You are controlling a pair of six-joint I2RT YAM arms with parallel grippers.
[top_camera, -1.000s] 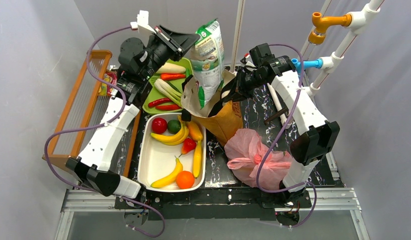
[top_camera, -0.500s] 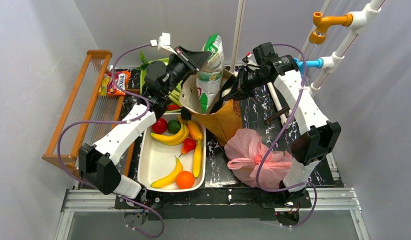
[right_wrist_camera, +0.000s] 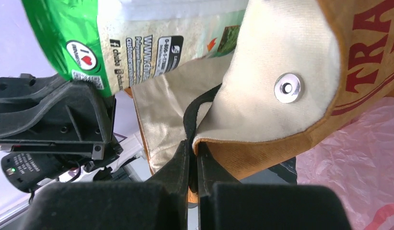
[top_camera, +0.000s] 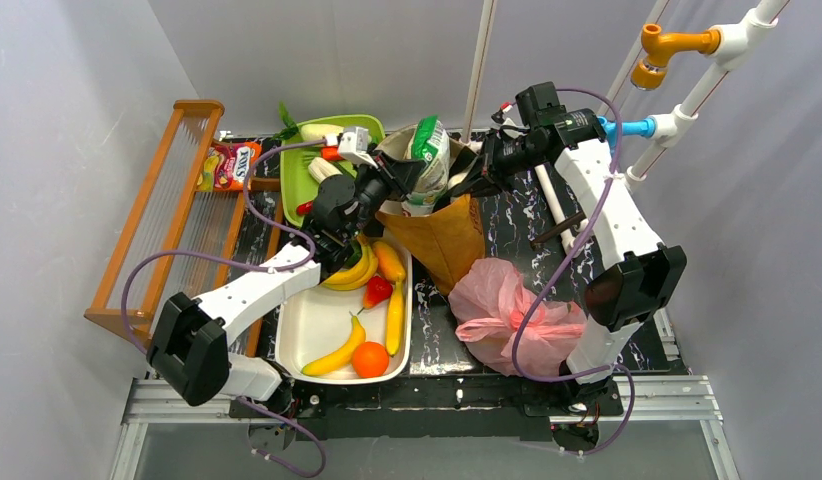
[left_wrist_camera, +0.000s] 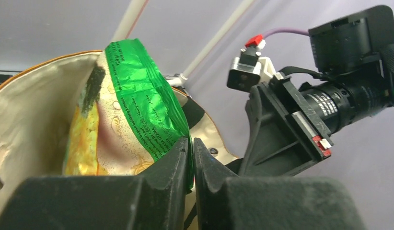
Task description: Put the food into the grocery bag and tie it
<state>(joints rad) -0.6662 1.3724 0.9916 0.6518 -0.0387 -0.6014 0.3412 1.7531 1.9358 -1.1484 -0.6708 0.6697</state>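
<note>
Top external view: the left jaws are closed on the green-and-white crisp packet [top_camera: 427,158], which stands upright in the mouth of the brown paper bag [top_camera: 442,240]. The right jaws are shut on that bag's right-hand rim. The food [top_camera: 372,300] lies in the white tray [top_camera: 299,322] on the dark marbled surface [top_camera: 507,225]. It includes yellow bananas [top_camera: 337,356], an orange [top_camera: 370,359] and a red piece [top_camera: 377,290], and none of it is held. The pink grocery bag [top_camera: 512,318] sits crumpled on the surface to the right of the tray, just beside the paper bag's lower corner and near the right arm's base. A green tray [top_camera: 297,185] of vegetables lies behind the white tray, partly covered by the left arm. A wooden rack [top_camera: 157,230] stands at far left with a snack packet [top_camera: 229,163] next to it.

Left wrist view: the two black fingers [left_wrist_camera: 171,163] are pressed together on the crisp packet's green edge. The packet leans against the paper bag's pale lining, and the right arm [left_wrist_camera: 291,124] is close behind the rim.

Right wrist view: the jaws pinch the paper bag's rim where its black handle [right_wrist_camera: 195,115] meets it, below a metal snap [right_wrist_camera: 288,87]. The crisp packet fills the upper left of the view, and pink plastic of the grocery bag shows at lower right.
</note>
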